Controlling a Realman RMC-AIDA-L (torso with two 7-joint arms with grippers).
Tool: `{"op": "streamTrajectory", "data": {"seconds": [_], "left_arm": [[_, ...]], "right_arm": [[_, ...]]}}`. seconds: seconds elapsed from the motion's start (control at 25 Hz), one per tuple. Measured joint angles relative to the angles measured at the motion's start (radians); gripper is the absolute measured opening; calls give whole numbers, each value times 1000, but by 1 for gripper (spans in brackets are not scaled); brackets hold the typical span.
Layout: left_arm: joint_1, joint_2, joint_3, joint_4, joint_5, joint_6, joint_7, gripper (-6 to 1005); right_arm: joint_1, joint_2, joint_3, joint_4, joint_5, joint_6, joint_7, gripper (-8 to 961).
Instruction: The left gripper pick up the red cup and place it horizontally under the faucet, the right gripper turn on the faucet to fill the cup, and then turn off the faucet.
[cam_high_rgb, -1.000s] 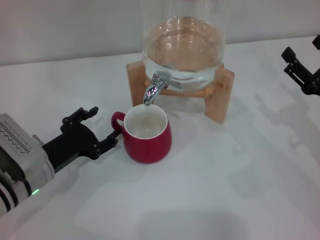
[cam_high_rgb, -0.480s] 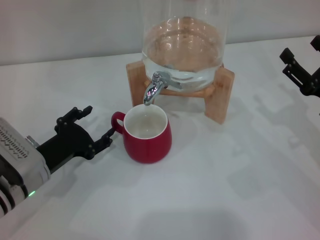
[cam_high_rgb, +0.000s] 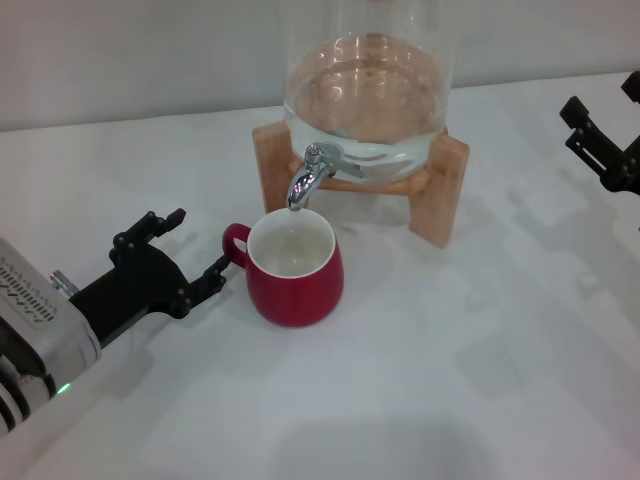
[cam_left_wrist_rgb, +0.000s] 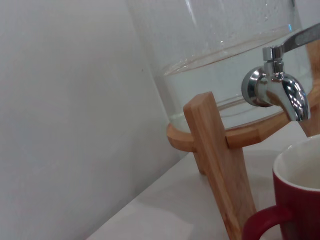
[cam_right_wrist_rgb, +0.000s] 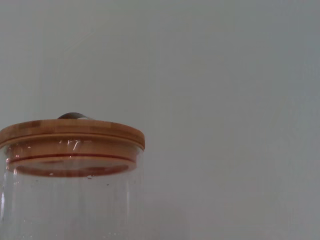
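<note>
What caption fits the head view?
Red cup upright under the faucet; open left end effector beside its handle.

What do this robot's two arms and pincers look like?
The left pincer is a black two-fingered claw on a black wrist, joined to a silver-grey ribbed forearm with vent slots and a small green light. The right pincer is also black and angular; its arm is out of view.

White tabletop (cam_high_rgb: 450, 380), plain pale grey wall (cam_high_rgb: 130, 60) behind, soft even light
</note>
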Motion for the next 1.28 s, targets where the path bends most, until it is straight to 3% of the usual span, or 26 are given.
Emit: {"op": "streamTrajectory", "data": {"seconds": [0.76,1.28], "left_arm": [[33,1,1,0,-70,13,36,781],[71,3,1,0,-241,93,51,780]], "right_arm": [[0,0,0,0,0,-2,0,870],[0,0,-2,0,0,-1,0,870]]}}
